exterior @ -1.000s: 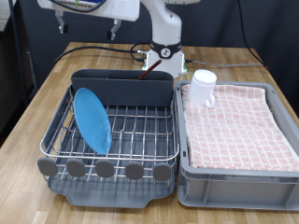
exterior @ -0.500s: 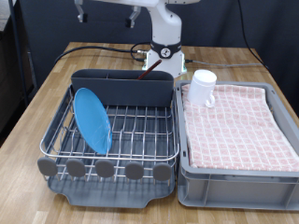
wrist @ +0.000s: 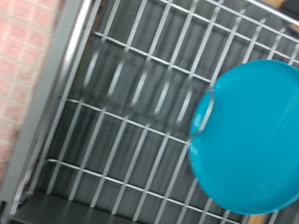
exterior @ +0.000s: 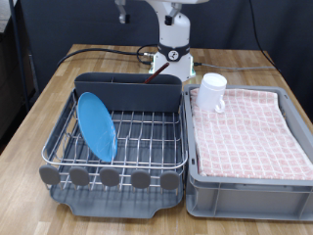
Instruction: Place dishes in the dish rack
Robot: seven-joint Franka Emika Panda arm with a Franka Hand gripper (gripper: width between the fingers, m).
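The blue plate stands on edge in the dish rack, leaning among the wires on the side toward the exterior view's left. That dish looks done. In the wrist view the same blue plate fills one side of the picture, with the rack's silver wires running beneath it and nothing between the camera and the rack.

The pincer is high up at the exterior view's top edge, well above the back of the rack. Both its fingers show, and it is wide open; nothing can be seen in it.

The white mug sits upside down on the pink checked cloth in the grey crate, at the crate's far corner just beside the rack's caddy. A reddish sliver at the caddy's rim may be the wooden spoon, too small to be sure.

My read: the plate step is finished and the mug is the dish still outside the rack. Taking it calls for a grip on its body or handle, clear of the soft cloth.
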